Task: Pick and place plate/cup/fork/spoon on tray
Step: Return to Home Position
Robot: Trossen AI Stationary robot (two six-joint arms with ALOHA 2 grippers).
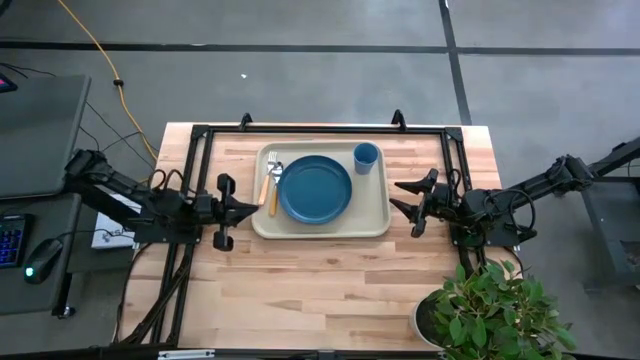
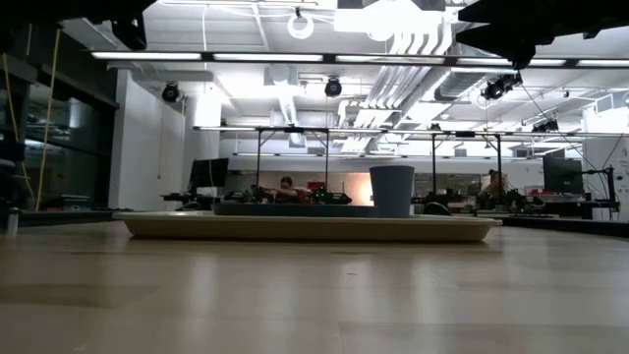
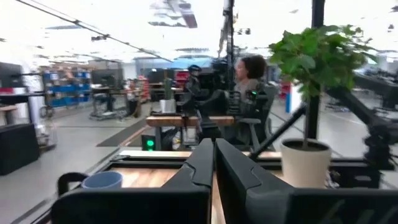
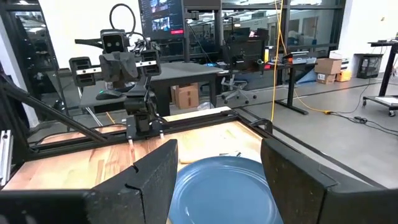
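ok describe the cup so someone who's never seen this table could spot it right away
Find the cream-beige tray in the middle of the wooden table, seen from above. The dark blue plate fills its centre; the cup stands upright in the tray's corner beside the plate, on the right arm's side. It is a small light blue handleless tumbler, the only tall thing on the tray.

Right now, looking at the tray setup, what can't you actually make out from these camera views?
- Fork and spoon: in the low view, hidden behind the rim of the tray.
- Cup: in the left wrist view, its lower part is hidden behind the left pincer.
- Plate: in the right wrist view, partly covered by the right pincer.
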